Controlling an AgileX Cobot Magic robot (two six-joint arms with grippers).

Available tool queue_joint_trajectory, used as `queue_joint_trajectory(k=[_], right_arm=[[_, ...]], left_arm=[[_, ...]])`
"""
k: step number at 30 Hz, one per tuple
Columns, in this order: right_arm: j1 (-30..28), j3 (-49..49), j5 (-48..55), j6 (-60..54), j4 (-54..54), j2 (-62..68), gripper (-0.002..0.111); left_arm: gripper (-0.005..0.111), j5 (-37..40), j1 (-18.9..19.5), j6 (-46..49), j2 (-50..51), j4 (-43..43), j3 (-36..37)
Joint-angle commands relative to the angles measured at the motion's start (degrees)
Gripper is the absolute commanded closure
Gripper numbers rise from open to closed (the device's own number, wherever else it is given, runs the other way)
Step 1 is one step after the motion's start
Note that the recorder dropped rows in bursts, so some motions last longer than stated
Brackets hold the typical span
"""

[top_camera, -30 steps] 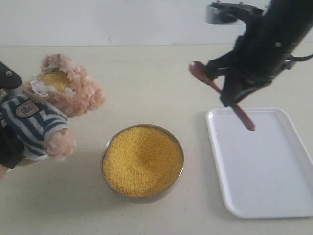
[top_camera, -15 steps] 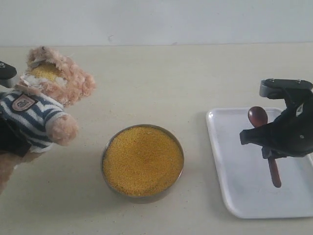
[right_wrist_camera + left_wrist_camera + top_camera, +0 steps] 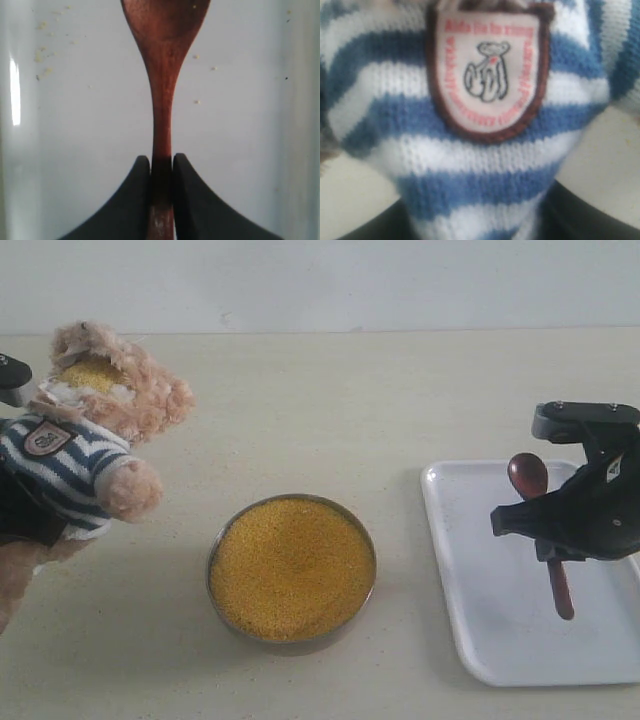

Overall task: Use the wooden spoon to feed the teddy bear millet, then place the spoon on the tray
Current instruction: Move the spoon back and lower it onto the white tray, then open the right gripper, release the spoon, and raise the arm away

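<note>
The teddy bear (image 3: 85,455) leans back at the far left, with millet grains on its muzzle (image 3: 90,373). Its striped shirt and chest badge (image 3: 487,75) fill the left wrist view. My left gripper (image 3: 480,222) is shut on the bear's body, and only its dark fingers (image 3: 592,215) show at the sides. The metal bowl (image 3: 291,567) heaped with millet stands in the middle. My right gripper (image 3: 556,540) is shut on the handle of the wooden spoon (image 3: 528,476), low over the white tray (image 3: 500,640). In the right wrist view its fingers (image 3: 187,200) pinch the spoon (image 3: 162,75).
A few loose millet grains (image 3: 42,52) lie scattered on the tray's surface. A pale wall (image 3: 320,280) runs along the far edge of the beige table (image 3: 330,400).
A second ago my right arm held the spoon high above the tray's far end. It has come down low over the tray. The bear has shifted slightly up and to the left.
</note>
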Motion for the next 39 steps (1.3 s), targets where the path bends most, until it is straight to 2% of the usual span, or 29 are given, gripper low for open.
queue_joint_trajectory(k=[1, 4, 15, 17, 23, 25, 29, 39], right_arm=[[-0.13, 0.45, 0.12, -1.32, -0.43, -0.23, 0.108], [-0.13, 0.45, 0.12, -1.6, -0.43, -0.23, 0.103], [-0.13, 0.45, 0.23, -1.68, -1.36, -0.23, 0.072], [-0.13, 0.45, 0.35, -1.68, -1.36, -0.23, 0.069], [-0.13, -2.62, 4.96, -1.68, -2.11, -0.43, 0.069], [-0.13, -5.34, 9.25, -1.68, -3.77, -0.43, 0.074], [-0.13, -9.0, 13.94, -1.68, -6.58, -2.38, 0.108], [-0.13, -7.65, 3.81, -0.88, -6.89, -18.68, 0.108]], left_arm=[[0.103, -0.95, -0.24, -0.72, -0.65, -0.43, -0.5], [0.103, -0.95, -0.24, -0.72, -0.65, -0.43, -0.5], [0.103, -0.95, -0.24, -0.72, -0.65, -0.43, -0.5], [0.103, -0.95, -0.24, -0.72, -0.65, -0.43, -0.5], [0.103, -1.07, -0.24, -0.72, -0.65, -0.43, -0.5], [0.103, -1.18, -0.24, -0.72, -0.65, -0.43, -0.5], [0.103, -1.16, -0.24, -2.87, -0.65, -0.43, -0.5], [0.103, -1.16, -0.24, -4.39, -0.65, -0.43, -0.5]])
